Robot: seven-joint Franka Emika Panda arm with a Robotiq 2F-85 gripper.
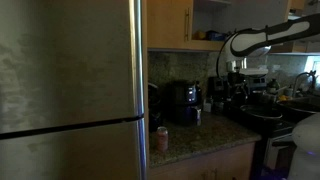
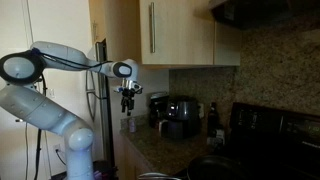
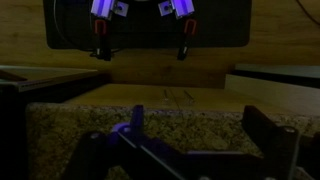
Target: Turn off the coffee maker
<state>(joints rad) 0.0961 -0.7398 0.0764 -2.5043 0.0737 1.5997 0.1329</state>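
Observation:
The coffee maker is a black boxy appliance on the granite counter, also seen in an exterior view. My gripper hangs in the air pointing down, well in front of the coffee maker and apart from it; it also shows in an exterior view. In the wrist view the gripper is open and empty, with speckled counter between its dark fingers. The coffee maker does not show in the wrist view.
A large steel refrigerator fills one side. A small red-labelled can stands near the counter edge. A dark machine with metal parts stands further along. A stove and wooden cabinets are nearby.

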